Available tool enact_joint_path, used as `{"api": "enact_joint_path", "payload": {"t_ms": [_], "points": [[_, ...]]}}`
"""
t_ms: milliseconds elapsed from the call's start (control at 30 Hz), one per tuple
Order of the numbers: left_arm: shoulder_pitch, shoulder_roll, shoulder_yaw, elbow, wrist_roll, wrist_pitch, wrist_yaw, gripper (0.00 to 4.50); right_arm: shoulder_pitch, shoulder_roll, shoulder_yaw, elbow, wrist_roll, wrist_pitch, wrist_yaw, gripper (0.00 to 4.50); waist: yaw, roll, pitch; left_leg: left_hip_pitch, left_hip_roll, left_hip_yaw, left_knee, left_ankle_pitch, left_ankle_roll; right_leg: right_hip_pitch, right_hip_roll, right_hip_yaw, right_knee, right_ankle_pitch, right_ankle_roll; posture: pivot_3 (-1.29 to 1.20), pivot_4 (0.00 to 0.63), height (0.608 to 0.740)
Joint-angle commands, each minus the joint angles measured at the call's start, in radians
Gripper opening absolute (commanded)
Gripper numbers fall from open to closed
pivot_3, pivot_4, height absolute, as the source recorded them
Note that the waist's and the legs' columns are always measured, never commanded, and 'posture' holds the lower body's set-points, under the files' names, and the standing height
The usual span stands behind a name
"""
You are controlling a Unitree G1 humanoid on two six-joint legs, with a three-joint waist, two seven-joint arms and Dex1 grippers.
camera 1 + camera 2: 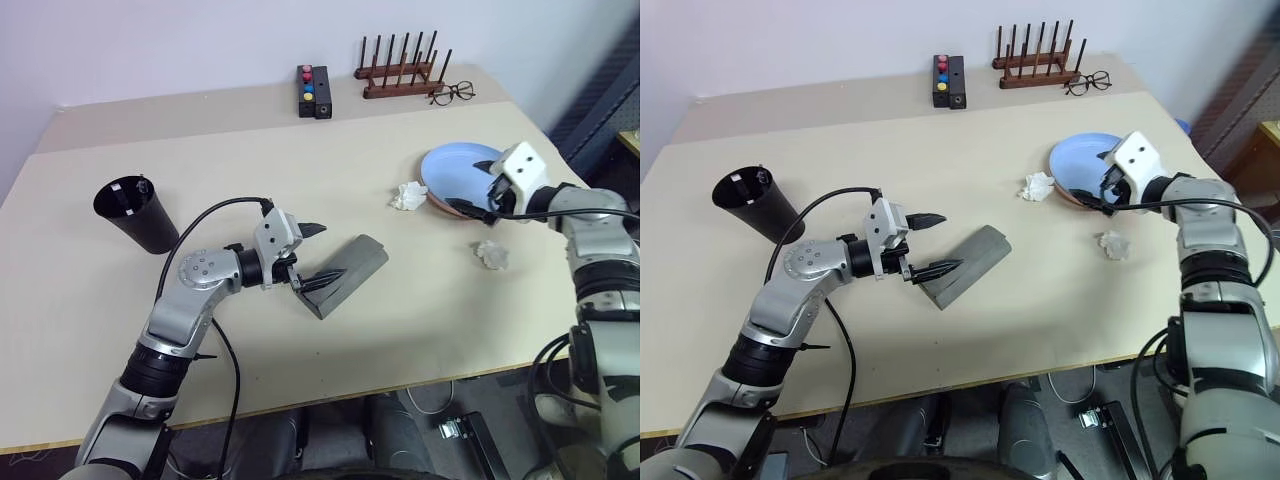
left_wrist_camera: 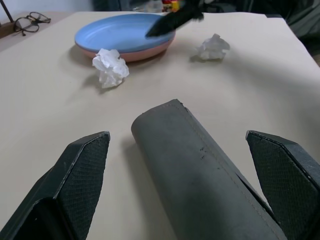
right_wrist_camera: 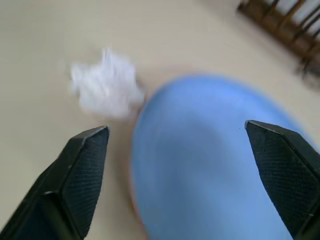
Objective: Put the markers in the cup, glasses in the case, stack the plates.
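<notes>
At the frame's center we see the closed grey case [image 1: 345,272] lying on the table [image 1: 300,150], our left gripper [image 1: 308,256] spread wide around its near end, released like our right gripper [image 1: 1106,189] over the stacked plates [image 1: 455,178]; light, stiff, smooth, it looks best pinched across its narrow width.

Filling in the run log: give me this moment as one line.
plates: blue plate stacked on pink plate | case: closed | left gripper: open, straddling case | right gripper: open over plates

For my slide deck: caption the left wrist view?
Open left gripper straddling the closed grey case, blue plate stacked on pink plate beyond.
</notes>
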Motion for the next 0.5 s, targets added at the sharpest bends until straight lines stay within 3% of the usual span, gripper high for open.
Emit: {"api": "enact_joint_path", "payload": {"t_ms": [33,233,500], "points": [[-0.022,-0.006,0.003,-0.001,-0.01,-0.015,-0.006,4.5,0.096,-0.056,-0.056,-0.219,0.09,0.127,0.062,4.47,0.003,0.0,0.0,0.0,0.0,0.0,0.0,0.0,0.0,0.0,0.0,0.0,0.0,0.0,0.0,0.0,0.15,0.74],[-0.031,-0.013,-0.006,0.028,-0.005,-0.035,-0.025,4.5,0.309,-0.142,-0.11,-0.454,0.166,0.31,0.115,4.47,0.005,0.0,0.0,0.0,0.0,0.0,0.001,0.0,0.0,0.0,0.0,0.0,0.0,0.0,0.0,0.0,0.15,0.74],[-0.013,-0.017,-0.009,0.048,-0.011,-0.059,-0.059,4.5,0.457,-0.17,-0.138,-0.515,0.18,0.394,0.108,4.47,0.002,0.0,0.0,0.0,0.0,0.0,0.001,0.0,0.0,0.0,0.0,0.0,0.0,0.0,0.0,0.0,0.15,0.74]]}}
